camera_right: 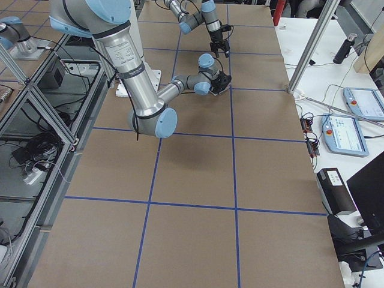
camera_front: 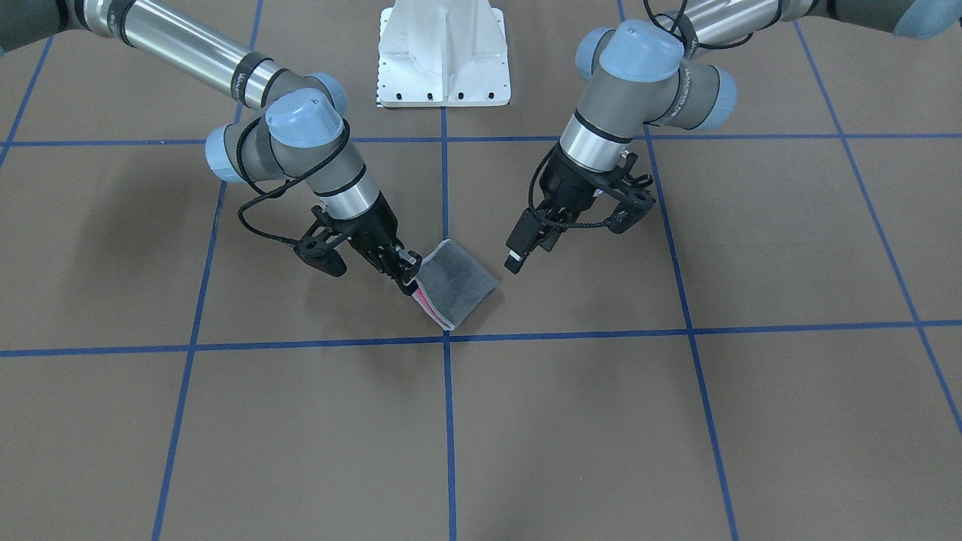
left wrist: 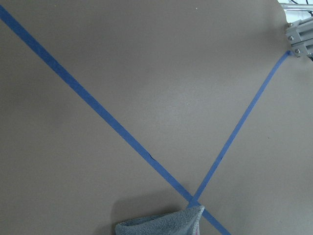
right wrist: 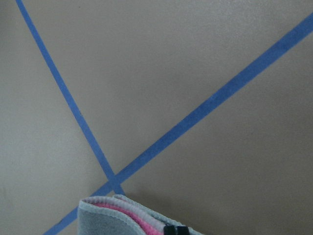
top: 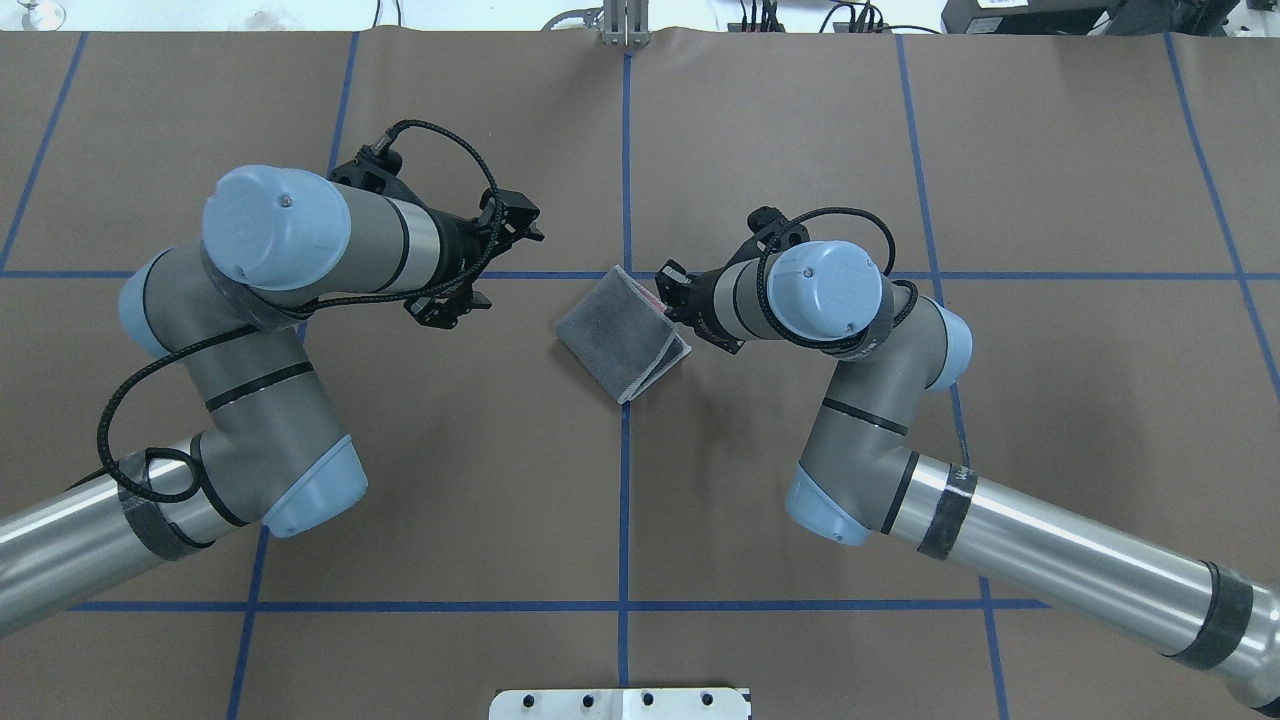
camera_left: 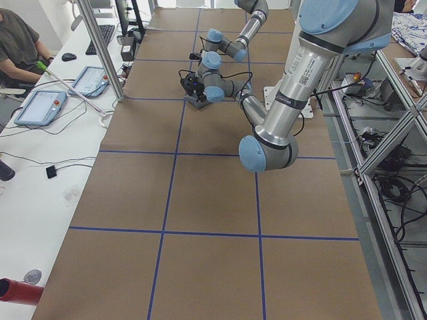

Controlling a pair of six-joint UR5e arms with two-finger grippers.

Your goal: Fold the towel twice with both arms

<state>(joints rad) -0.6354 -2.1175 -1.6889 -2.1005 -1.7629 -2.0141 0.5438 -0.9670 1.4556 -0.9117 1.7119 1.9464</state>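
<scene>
The towel [camera_front: 458, 285] lies folded near the table's middle, dark grey face up, with pink showing between its layered, light-edged borders. My right gripper [camera_front: 409, 279] is shut on that open layered edge, low over the table. The overhead view has the towel [top: 620, 330] just left of the right gripper [top: 668, 292]. In the right wrist view the fingertips [right wrist: 175, 229] pinch the towel's edge [right wrist: 112, 215]. My left gripper [camera_front: 530, 252] hangs open and empty a little off the towel's folded side, and in the overhead view this gripper [top: 495, 258] is well apart from it. The left wrist view catches only a towel corner [left wrist: 161, 223].
The white pedestal base [camera_front: 443, 60] stands at the table's robot side. Blue tape lines [top: 625, 150] cross the brown table cover. In the exterior left view a person [camera_left: 17, 47] sits at a side bench with tablets [camera_left: 40, 107].
</scene>
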